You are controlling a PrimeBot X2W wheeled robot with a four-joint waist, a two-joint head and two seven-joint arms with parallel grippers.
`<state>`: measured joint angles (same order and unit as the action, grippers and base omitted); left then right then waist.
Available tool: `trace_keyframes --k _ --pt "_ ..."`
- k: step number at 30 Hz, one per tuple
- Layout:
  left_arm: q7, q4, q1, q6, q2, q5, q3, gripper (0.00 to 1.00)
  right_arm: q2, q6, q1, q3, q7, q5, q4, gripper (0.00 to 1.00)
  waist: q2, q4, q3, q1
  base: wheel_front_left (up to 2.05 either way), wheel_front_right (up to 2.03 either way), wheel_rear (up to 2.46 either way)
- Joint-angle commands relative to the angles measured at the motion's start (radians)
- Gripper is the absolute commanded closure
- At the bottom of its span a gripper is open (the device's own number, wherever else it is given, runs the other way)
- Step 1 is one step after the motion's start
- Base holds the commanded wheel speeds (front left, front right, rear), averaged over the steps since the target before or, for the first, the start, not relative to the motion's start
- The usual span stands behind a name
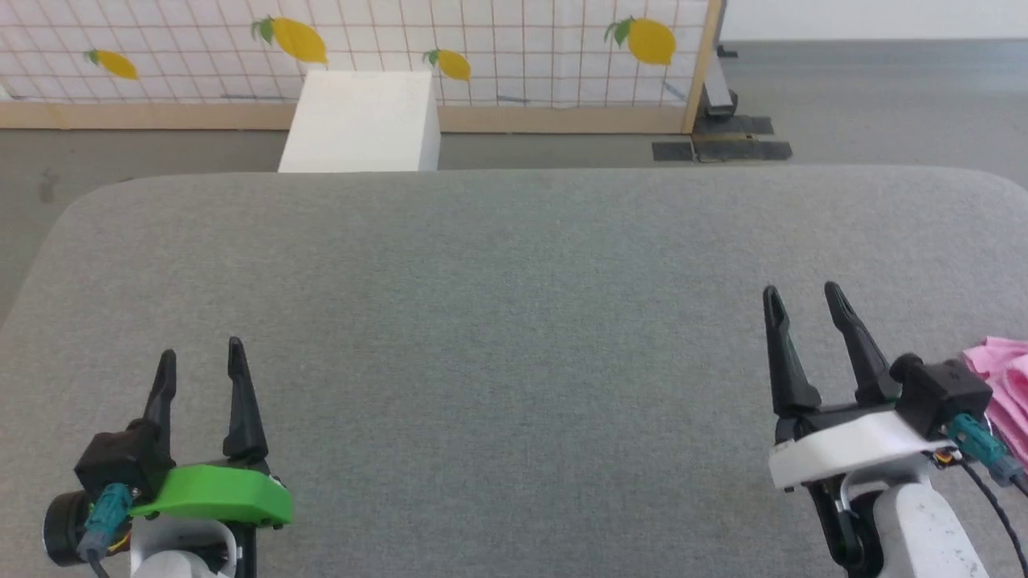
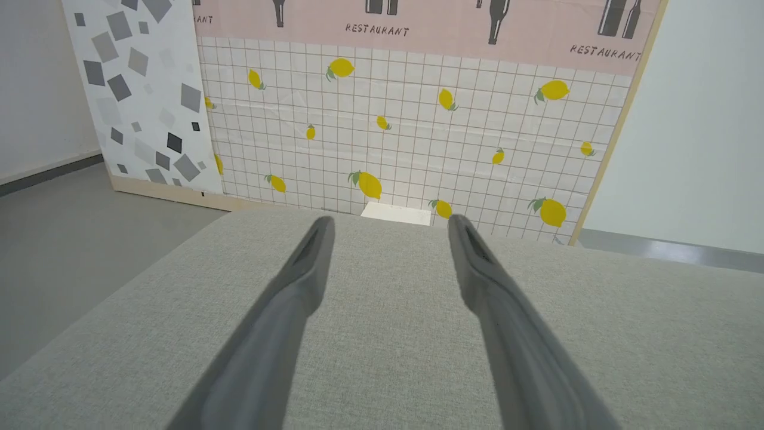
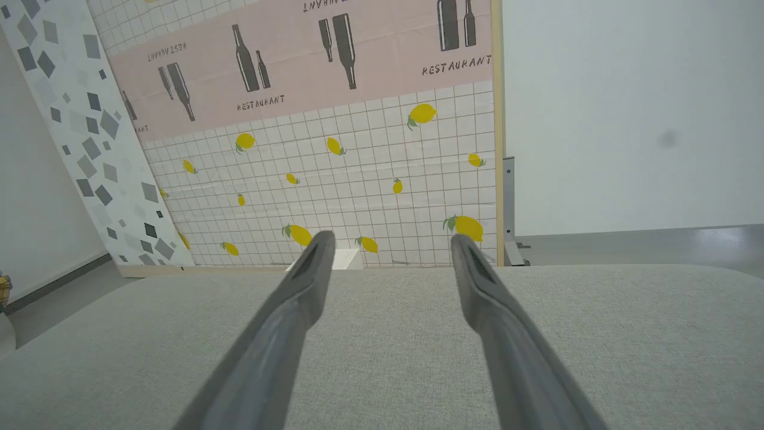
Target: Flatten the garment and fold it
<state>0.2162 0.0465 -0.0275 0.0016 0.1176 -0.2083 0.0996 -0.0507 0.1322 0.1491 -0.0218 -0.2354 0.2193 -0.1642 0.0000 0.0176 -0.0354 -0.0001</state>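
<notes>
At the right edge of the grey padded surface (image 1: pixel 514 321), toward its front corner, lies the garment (image 1: pixel 1000 393) — a bunched heap of pink cloth. The frame and the right arm's wrist hide part of it, so its full extent cannot be told. The right gripper (image 1: pixel 801 289) is just beside it, fingers spread with nothing between them. The left gripper (image 1: pixel 201 348), well apart toward the front left corner, is likewise spread and empty.

From its soft folds, the cloth looks thin, limp and light. It will probably sag and drag over the upholstery rather than keep a shape, and a firm pinch should not harm it. A hem or corner on the heap's inner side seems the best hold, though none can be made out yet.

The head view gives the garment and both grippers together. The wrist views add what lies ahead — bare grey cloth past each pair of fingers, then the lemon-patterned panel (image 2: pixel 418 137) with its pink band lettered RESTAURANT. They also make the gap between the fingers plain.
</notes>
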Motion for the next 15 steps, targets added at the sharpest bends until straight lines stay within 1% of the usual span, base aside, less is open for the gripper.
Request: trace_keyframes --k 1,5,10,15 --pt "0.009 0.011 -0.017 0.006 -0.009 0.001 -0.005 0.00 0.000 -0.002 -0.019 0.005 -0.010 -0.008 -0.007 0.00 0.0000 0.015 0.016 0.0001 0.00 0.00 0.00" --pt "0.016 0.047 -0.015 0.004 -0.012 0.006 -0.023 0.00 0.000 -0.002 -0.048 0.012 -0.020 -0.020 -0.014 0.00 0.0000 0.015 0.025 0.0001 0.00 0.00 0.00" --pt "0.018 0.086 -0.008 0.003 -0.007 0.038 -0.060 0.00 0.000 -0.002 -0.076 0.014 -0.024 -0.032 -0.028 0.00 0.0000 0.008 0.034 0.0001 0.00 0.00 0.00" --pt "0.021 0.118 0.001 0.003 -0.010 0.036 -0.072 0.00 0.000 -0.002 -0.092 0.015 -0.026 -0.034 -0.029 0.00 0.0000 -0.006 0.038 0.0001 0.00 0.00 0.00"
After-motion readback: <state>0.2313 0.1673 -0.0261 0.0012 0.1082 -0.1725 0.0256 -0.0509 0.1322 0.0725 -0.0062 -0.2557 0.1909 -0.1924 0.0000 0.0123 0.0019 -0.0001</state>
